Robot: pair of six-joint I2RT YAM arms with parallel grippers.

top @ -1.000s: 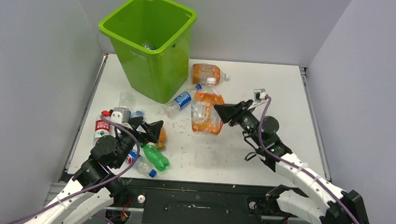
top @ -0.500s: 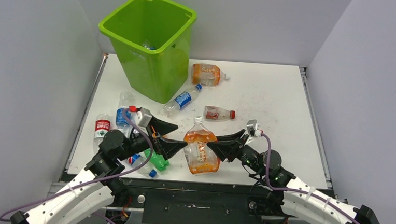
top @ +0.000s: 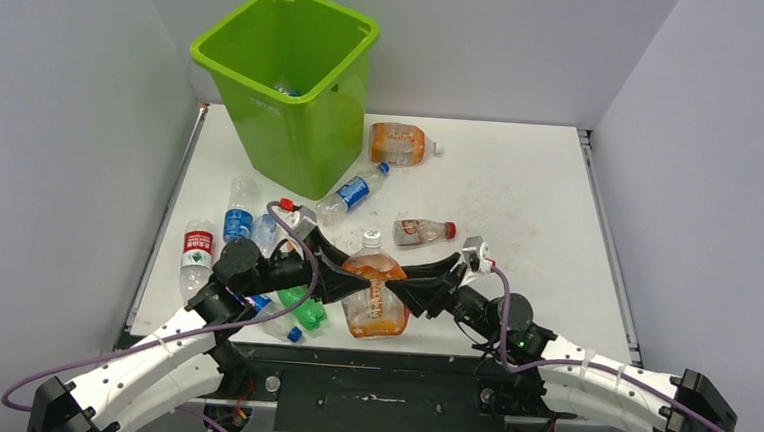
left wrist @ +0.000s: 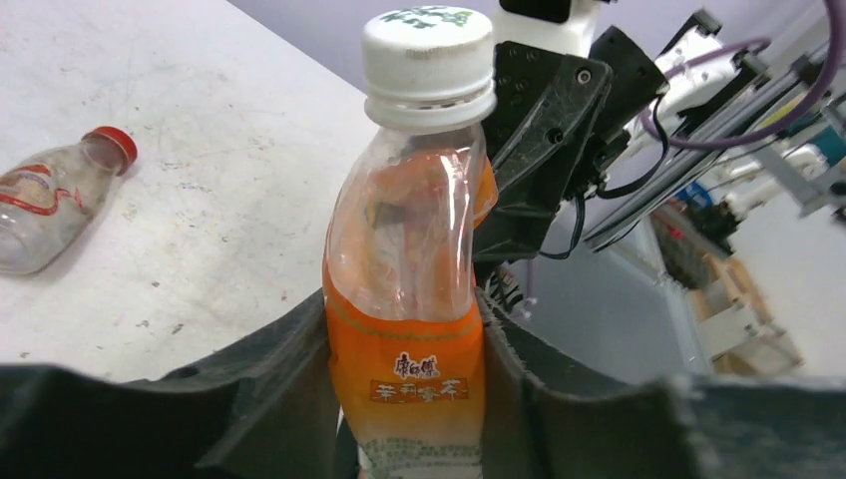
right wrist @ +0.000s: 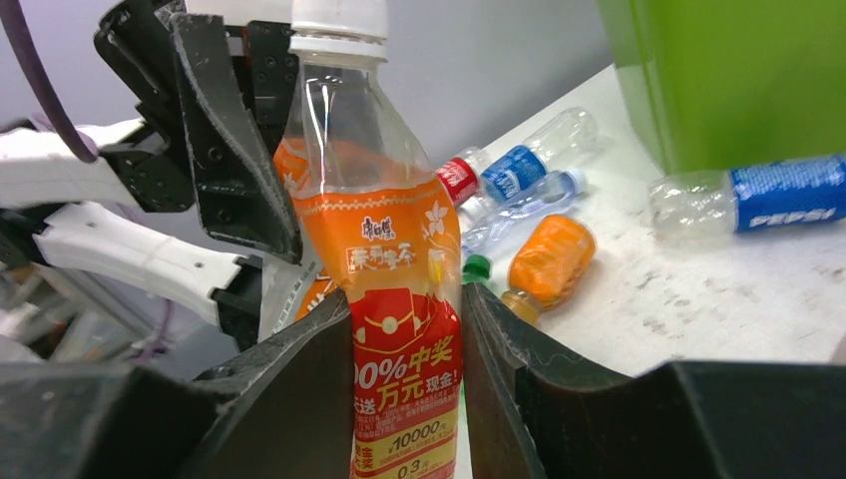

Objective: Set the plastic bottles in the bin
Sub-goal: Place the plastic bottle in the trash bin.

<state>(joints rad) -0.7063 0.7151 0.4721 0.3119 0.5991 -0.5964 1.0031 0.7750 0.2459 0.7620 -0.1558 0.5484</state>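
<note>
**Finding:** the orange bottle (top: pixel 373 294) stands upright well in front of the bin (top: pixel 293 135), slightly to its right, over the table's near edge.

**Reason, as I judge it:** a handover, since my left arm is on the bin's side.

**Jaws:** my left gripper (top: pixel 346 280) pinches the bottle's waist. My right gripper (top: pixel 408 291) clamps the label from the opposite side. Both pairs press on plastic and neither is spread.

**Other bottles** (top: pixel 351 194) lie by the bin's base.
</note>
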